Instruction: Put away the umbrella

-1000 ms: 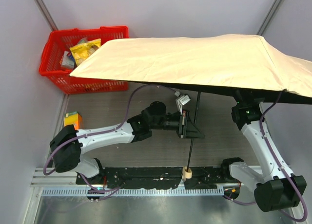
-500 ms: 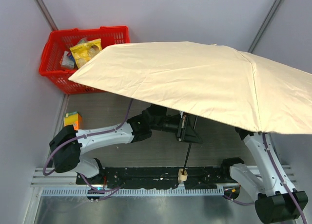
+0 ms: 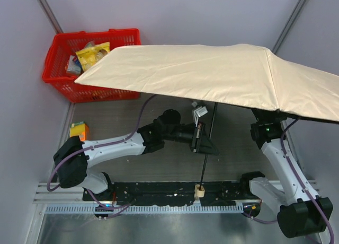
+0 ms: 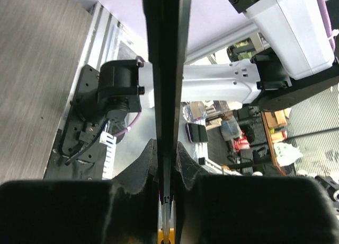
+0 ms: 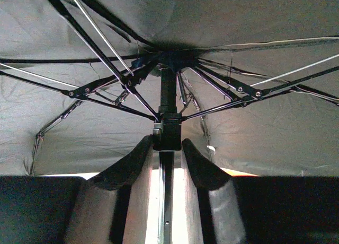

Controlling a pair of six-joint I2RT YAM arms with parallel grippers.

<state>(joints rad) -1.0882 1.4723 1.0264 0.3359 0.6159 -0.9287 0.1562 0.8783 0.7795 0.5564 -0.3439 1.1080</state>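
Under the open umbrella (image 3: 212, 74), the left gripper (image 4: 168, 164) clenches its shaft (image 3: 204, 170) and the right gripper (image 5: 167, 148) grasps the runner (image 5: 167, 131), which likely needs a handleward pull to collapse the canopy.

Basket (image 3: 95, 90): red plastic mesh with yellow packets inside, standing on a grey-brown wood-grain table (image 3: 233, 159). Plain pale lilac walls (image 3: 175, 16) rise behind and left of the basket, and a grey metal strut (image 3: 47, 8) slants up just behind it. Nearer than the basket, by the left wall, is an orange box (image 3: 79, 130). Nearer still are a black plate (image 3: 159, 190), a ribbed rail (image 3: 69, 208) and a steel sheet (image 3: 159, 228). Light is even and soft.
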